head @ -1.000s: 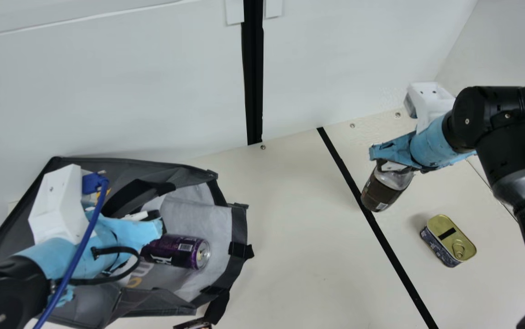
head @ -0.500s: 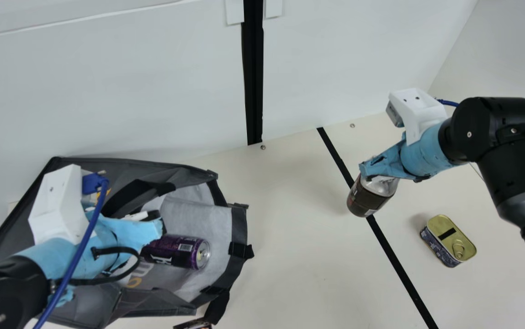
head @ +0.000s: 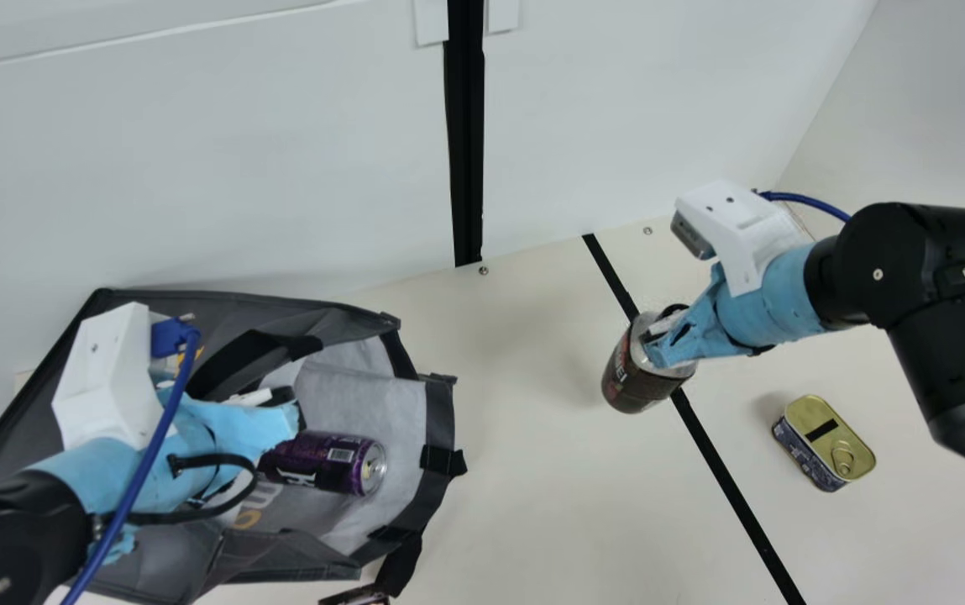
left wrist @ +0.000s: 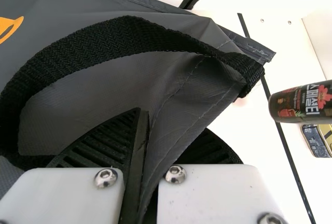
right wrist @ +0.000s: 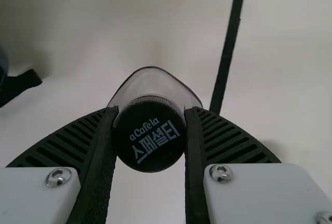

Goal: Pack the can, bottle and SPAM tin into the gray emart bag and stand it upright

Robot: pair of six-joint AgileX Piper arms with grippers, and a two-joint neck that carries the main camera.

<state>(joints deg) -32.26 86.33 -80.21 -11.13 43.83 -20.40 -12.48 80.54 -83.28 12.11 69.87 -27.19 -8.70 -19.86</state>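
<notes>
Cream table (head: 516,496), black line (head: 721,470), white wall (head: 196,168)

the left gripper (head: 287,409) has its black ribbed fingers (left wrist: 98,143) closed on a fold of the gray emart bag (left wrist: 93,86), the fabric running up between them, while a black webbing handle (left wrist: 127,32) arches across the bag's side to the bag's corner and part of an orange print (left wrist: 8,28) shows; beyond that corner a black line (left wrist: 285,143) crosses the cream table (left wrist: 264,162), with the bottle (left wrist: 306,102) partly in front of the spam tin (left wrist: 315,140), both cut off by the view's edge
</notes>
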